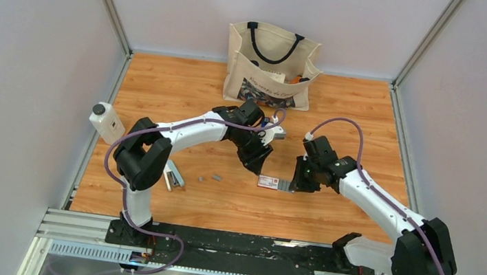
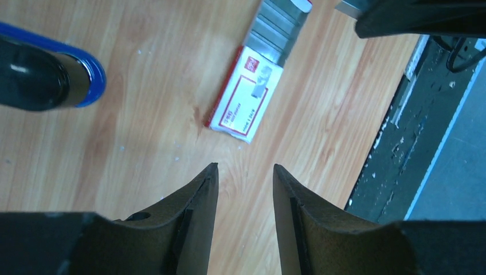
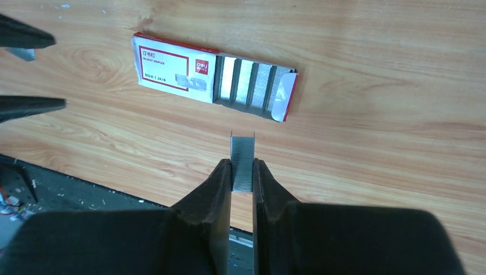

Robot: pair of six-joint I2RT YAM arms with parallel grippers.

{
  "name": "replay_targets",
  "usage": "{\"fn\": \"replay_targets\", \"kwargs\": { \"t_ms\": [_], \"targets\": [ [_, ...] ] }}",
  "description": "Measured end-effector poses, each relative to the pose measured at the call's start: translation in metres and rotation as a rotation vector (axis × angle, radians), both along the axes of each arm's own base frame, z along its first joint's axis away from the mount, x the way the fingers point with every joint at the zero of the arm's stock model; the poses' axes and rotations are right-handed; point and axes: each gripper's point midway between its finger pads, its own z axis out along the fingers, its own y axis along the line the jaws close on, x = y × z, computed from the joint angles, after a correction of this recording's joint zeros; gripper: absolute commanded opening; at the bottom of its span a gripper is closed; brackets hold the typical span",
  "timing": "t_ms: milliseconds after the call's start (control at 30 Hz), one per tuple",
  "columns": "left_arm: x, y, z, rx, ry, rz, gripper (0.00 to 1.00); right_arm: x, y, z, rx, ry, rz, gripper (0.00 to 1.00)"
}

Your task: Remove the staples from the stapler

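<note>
My right gripper (image 3: pixel 242 163) is shut on a short silvery strip of staples (image 3: pixel 242 154), held just above the wood near the open end of a red-and-white staple box (image 3: pixel 177 69). In the top view this gripper (image 1: pixel 296 184) is right beside the box (image 1: pixel 269 182). My left gripper (image 2: pixel 245 166) is open and empty, hovering over bare wood just left of the box (image 2: pixel 246 94). The dark blue stapler (image 2: pixel 46 74) shows only as a blue-and-black end at that view's left edge. In the top view it (image 1: pixel 269 122) is mostly hidden behind my left wrist.
Two small grey staple strips (image 1: pixel 209 176) lie on the wood left of centre. A pale stapler (image 1: pixel 173 174) lies by my left arm's base. A white bottle (image 1: pixel 105 122) stands at the left edge. A canvas tote bag (image 1: pixel 273 65) stands at the back.
</note>
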Motion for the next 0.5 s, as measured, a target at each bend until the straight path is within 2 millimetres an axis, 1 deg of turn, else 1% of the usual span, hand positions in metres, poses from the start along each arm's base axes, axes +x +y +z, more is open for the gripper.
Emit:
{"fn": "replay_targets", "kwargs": {
  "t_ms": [67, 133, 233, 300, 433, 500],
  "targets": [
    [-0.002, 0.009, 0.004, 0.007, -0.003, 0.001, 0.49, 0.000, 0.004, -0.003, -0.033, 0.001, -0.002, 0.01],
    [-0.001, 0.016, 0.008, 0.007, -0.002, 0.006, 0.51, 0.002, 0.007, -0.002, -0.052, -0.013, -0.009, 0.02],
    [0.008, 0.031, 0.008, 0.012, 0.004, 0.035, 0.51, 0.006, 0.014, 0.001, -0.068, -0.035, -0.024, 0.04],
    [0.014, 0.044, 0.005, 0.023, 0.012, 0.064, 0.50, 0.008, 0.015, -0.001, -0.082, -0.035, -0.041, 0.05],
    [0.020, 0.067, 0.001, 0.035, 0.024, 0.115, 0.49, 0.011, 0.016, -0.012, -0.117, 0.001, -0.077, 0.06],
    [0.019, 0.075, 0.000, 0.035, 0.031, 0.128, 0.49, 0.011, 0.016, -0.020, -0.136, 0.026, -0.087, 0.06]
  ]
}}
